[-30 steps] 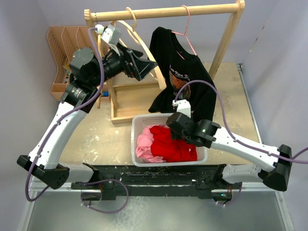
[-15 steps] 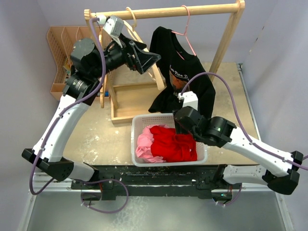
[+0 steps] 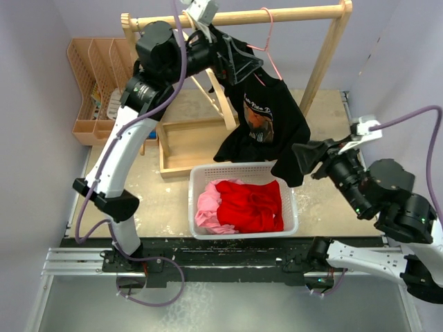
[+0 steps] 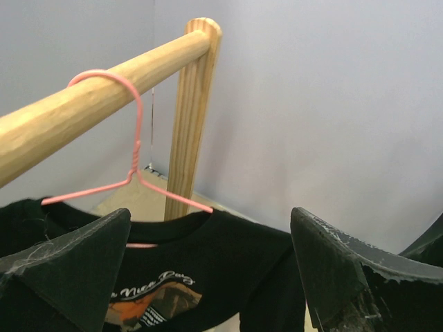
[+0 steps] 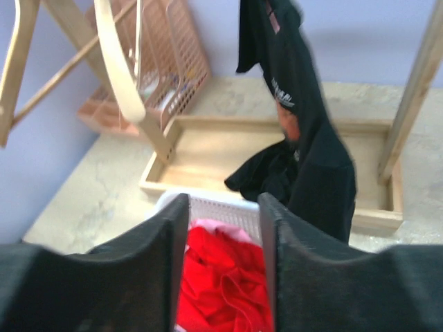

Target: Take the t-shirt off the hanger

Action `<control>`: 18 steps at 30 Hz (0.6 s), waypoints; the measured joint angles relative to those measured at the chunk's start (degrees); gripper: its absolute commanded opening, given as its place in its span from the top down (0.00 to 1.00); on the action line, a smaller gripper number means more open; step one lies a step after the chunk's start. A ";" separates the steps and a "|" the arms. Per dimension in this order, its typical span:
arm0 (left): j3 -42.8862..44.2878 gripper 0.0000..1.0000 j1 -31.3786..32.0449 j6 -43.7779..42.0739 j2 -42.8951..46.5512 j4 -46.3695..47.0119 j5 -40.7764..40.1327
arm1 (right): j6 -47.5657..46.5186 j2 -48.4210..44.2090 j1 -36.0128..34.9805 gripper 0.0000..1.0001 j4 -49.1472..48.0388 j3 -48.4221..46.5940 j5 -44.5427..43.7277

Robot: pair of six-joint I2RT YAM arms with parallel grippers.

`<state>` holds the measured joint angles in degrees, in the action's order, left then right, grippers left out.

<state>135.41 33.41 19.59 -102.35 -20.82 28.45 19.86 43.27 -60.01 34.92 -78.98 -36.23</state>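
Note:
A black t-shirt [image 3: 266, 117] with an orange print hangs on a pink wire hanger [image 3: 266, 41] hooked over the wooden rail [image 3: 242, 17]. My left gripper [image 3: 248, 63] is up by the rail, just left of the collar, open. In the left wrist view the t-shirt [image 4: 228, 256] and the hanger [image 4: 135, 159] lie beyond the wide-apart fingers [image 4: 69, 270], untouched. My right gripper [image 3: 303, 153] hovers beside the shirt's lower right sleeve, open with nothing held. Its wrist view shows the t-shirt [image 5: 311, 152] ahead and to the right of the fingers [image 5: 145, 270].
A white basket [image 3: 201, 181] of red and pink clothes sits below the shirt. A wooden tray [image 3: 187, 142] lies behind it. Wooden hangers [image 3: 208, 69] hang left on the rail. A peach organizer [image 3: 90, 69] stands far left, and the rack's post [image 3: 322, 62] to the right.
My left arm rose and swung right, from the wooden hangers to the t-shirt's collar. My right arm pulled back from over the basket to the right, and its jaws narrowed a little.

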 measured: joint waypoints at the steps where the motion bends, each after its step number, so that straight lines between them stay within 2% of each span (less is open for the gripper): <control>1: 3.19 0.01 0.68 -0.63 -1.86 -1.36 -0.48 | -0.52 -0.11 0.00 0.35 -0.74 -1.14 -1.95; 3: 6.27 0.01 1.33 -1.20 -3.78 -2.60 -1.11 | -0.94 -0.11 0.00 0.23 -1.88 -2.19 -5.55; 5: 7.78 0.01 1.49 -1.29 -4.85 -3.26 -1.86 | -1.42 -0.02 0.00 0.19 -2.64 -2.58 -9.90; 10: 9.14 0.01 1.46 -1.20 -6.64 -4.11 -2.99 | -3.76 1.38 0.00 0.17 -4.83 -4.11 -19.19; 18: 9.14 0.01 1.46 -0.94 -9.68 -3.85 -4.76 | -7.30 5.42 0.02 0.16 -9.05 -6.03 -29.20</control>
<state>144.55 34.87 18.65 -112.03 -24.67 23.68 12.56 48.69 -59.99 25.87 -85.01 -65.43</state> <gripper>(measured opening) 0.990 0.838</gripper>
